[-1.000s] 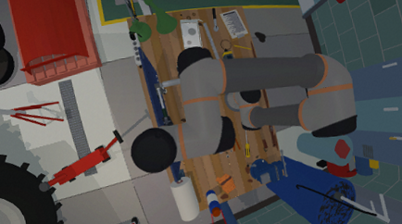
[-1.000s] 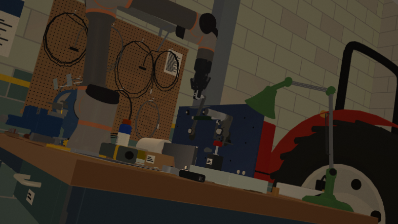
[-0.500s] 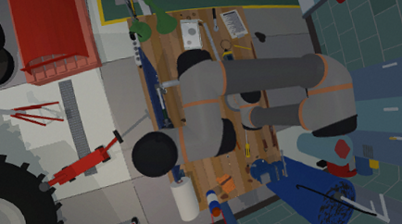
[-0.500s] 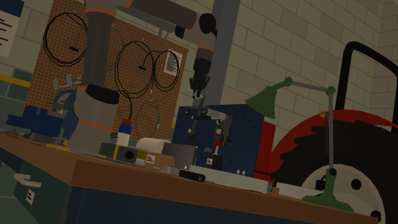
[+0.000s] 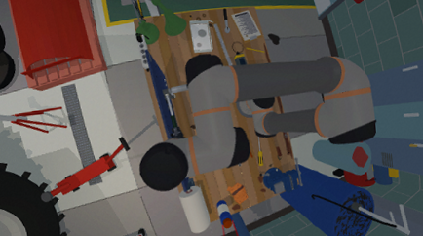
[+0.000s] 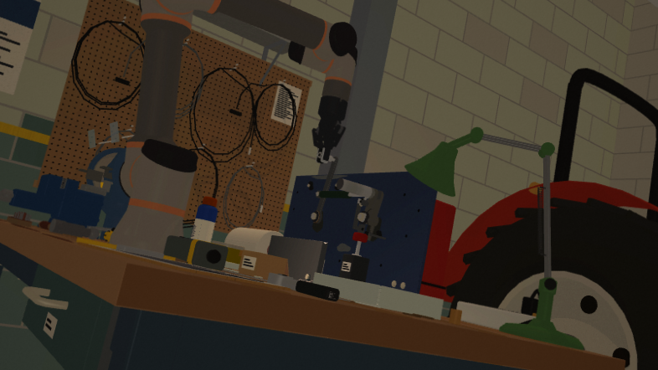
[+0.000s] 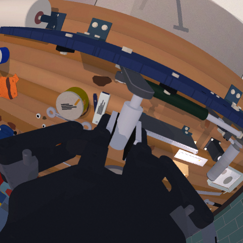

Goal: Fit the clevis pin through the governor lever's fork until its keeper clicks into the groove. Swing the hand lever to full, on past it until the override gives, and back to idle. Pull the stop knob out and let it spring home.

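The blue governor panel (image 6: pixel 363 225) stands upright on the wooden bench, carrying the linkage with its grey fork (image 6: pixel 368 211) and the red stop knob (image 6: pixel 359 238). Above the panel's top edge, my gripper (image 7: pixel 123 138) (image 6: pixel 326 154) is closed around the pale grey grip of the hand lever (image 7: pixel 126 123). The lever's dark arm (image 6: pixel 324 193) runs down from the grip to a pivot on the panel face. A green rod (image 7: pixel 177 102) lies along the panel beside the lever. I cannot make out the clevis pin or its keeper in the fork.
A grey box (image 6: pixel 299 257) and a yellow-grey meter (image 6: pixel 207 253) sit on the bench in front of the panel. A green desk lamp (image 6: pixel 543 257) stands on the right, a blue vise (image 6: pixel 69 198) on the left, and a paper roll (image 7: pixel 19 12) left of the panel.
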Robot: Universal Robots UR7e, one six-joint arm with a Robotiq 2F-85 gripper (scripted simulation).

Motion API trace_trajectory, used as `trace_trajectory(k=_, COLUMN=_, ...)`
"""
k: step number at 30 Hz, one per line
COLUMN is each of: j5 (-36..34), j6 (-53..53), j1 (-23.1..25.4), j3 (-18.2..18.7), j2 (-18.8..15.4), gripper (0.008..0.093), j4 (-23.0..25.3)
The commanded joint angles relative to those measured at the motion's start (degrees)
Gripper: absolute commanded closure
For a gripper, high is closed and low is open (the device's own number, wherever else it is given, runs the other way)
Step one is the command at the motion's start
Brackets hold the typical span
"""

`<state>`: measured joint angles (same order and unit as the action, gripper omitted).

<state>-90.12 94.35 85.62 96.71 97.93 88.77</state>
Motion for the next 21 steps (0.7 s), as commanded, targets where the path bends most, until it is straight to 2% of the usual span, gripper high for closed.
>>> trace_trajectory(k=1, j5=0.12, j6=-0.06, j1=0.09, j3=-0.06, j2=0.02, gripper=0.0934, j4=0.02)
trace_trajectory(k=21, j5=0.12, j6=-1.3, j1=1.34, j3=-0.55, j2=-0.29, gripper=0.0934, j4=-0.15)
